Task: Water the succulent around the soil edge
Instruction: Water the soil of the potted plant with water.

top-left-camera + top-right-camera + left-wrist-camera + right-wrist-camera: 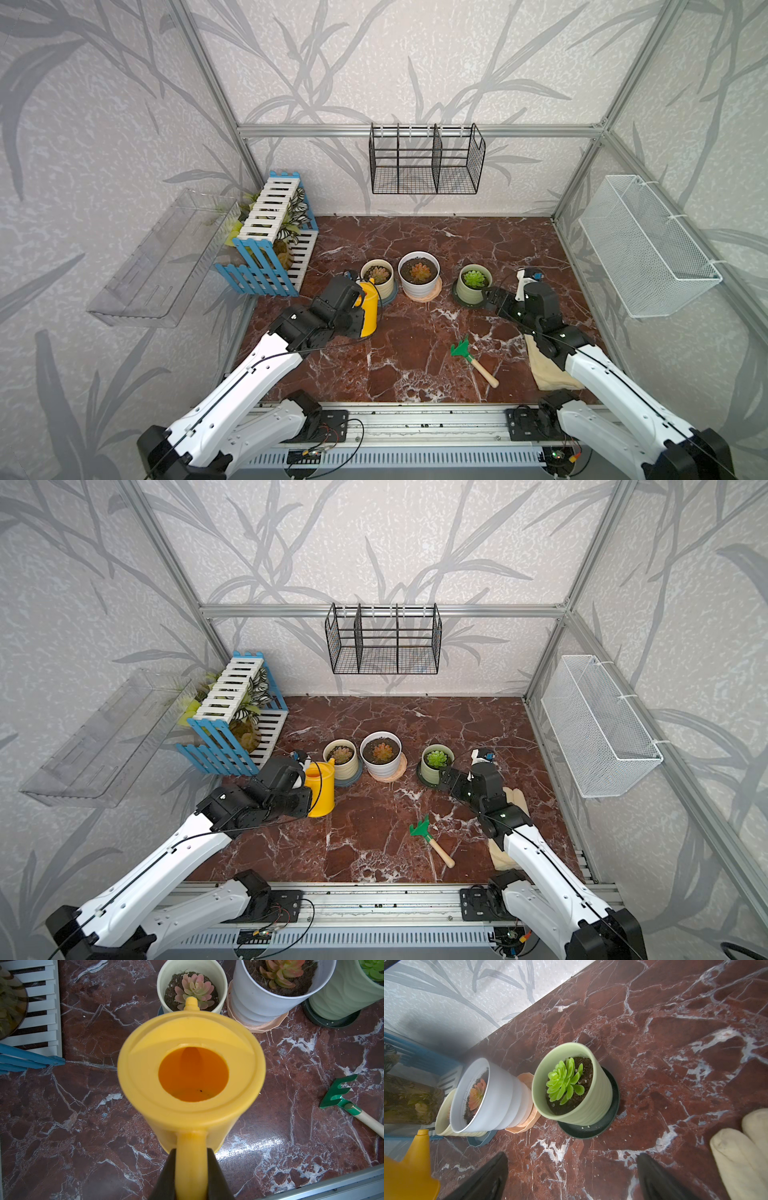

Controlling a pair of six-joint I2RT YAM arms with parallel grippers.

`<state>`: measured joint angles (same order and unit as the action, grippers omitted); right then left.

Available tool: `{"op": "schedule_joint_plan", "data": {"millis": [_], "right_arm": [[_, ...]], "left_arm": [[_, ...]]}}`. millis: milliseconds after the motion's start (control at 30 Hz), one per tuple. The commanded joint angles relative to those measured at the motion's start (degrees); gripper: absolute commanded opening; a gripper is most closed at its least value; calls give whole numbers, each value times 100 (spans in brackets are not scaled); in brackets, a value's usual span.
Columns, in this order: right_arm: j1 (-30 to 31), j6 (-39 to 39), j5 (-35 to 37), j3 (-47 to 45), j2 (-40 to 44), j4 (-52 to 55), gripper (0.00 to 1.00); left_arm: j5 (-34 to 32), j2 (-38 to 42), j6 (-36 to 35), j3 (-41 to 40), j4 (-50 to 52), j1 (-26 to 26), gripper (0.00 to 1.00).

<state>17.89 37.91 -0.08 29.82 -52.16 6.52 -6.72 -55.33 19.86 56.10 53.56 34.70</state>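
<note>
The succulent (473,277) (437,758) (564,1080) is a bright green rosette in a pale sage ribbed pot (593,1101) on a dark round saucer (591,1129), right of the other two pots. The soil edge (584,1073) is a dark ring inside the rim. A yellow watering can (369,309) (322,785) (191,1032) stands upright at the left, its spout toward the cream pot. My left gripper (191,1150) (353,311) is shut on the can's handle. My right gripper (573,1155) (492,297) is open just in front of the sage pot, holding nothing.
A white pot (419,272) with an orange-pink rosette and a cream pot (377,276) stand left of the succulent. A green hand rake (467,353) lies on the marble in front. A cream glove (741,1153) lies under the right arm. A blue-white slatted crate (270,245) stands at the far left.
</note>
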Motion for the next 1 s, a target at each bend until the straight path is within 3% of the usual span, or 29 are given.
{"op": "schedule_joint_plan", "data": {"millis": [0,333,800,967], "right_arm": [[-20,-29,-1,103,19,-90,98],[-16,-29,-5,107,27,-90,98],[-15,-12,-1,111,27,-84,98],[-14,-12,3,111,32,-78,98]], "left_arm": [[111,9,-109,155,-38,-42,0],[682,75,-168,58,-375,-42,0],[-289,49,-19,199,160,-42,0],[-255,49,-20,226,150,-43,0]]}}
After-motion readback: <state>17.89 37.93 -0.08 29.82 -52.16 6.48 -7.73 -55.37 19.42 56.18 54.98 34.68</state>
